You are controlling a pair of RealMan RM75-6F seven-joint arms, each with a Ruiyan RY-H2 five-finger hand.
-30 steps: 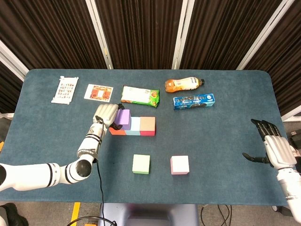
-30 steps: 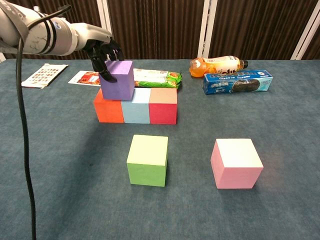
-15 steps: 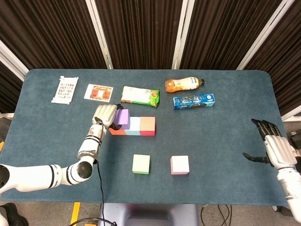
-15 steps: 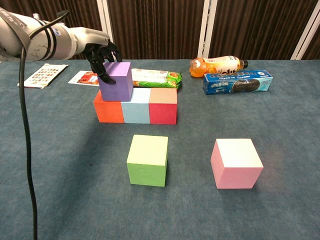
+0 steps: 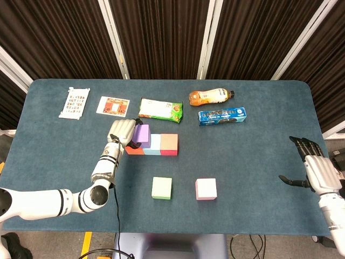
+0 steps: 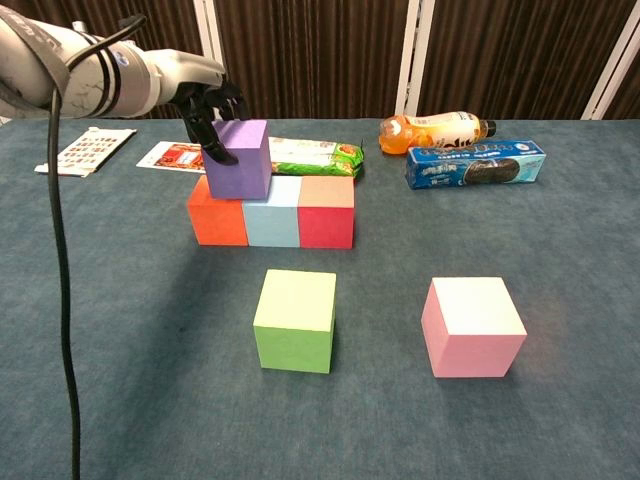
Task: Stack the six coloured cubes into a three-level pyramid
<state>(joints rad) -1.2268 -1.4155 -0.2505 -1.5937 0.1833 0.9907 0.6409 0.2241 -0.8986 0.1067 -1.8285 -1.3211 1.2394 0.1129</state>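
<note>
Currently the left robot hand (image 6: 208,112) holds the purple cube (image 6: 238,158) atop the orange cube (image 6: 217,223) and light-blue cube (image 6: 273,221) beneath it; cube likely light, rigid, smooth-faced, so grip opposite flat sides.

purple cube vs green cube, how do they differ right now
The purple cube sits on the second level, on top of the bottom row; the green cube sits on the table. The left robot hand has its fingers on the purple cube, while nothing touches the green one. The purple cube is farther from the chest camera than the green. Both look like plain cubes of similar size.
</note>
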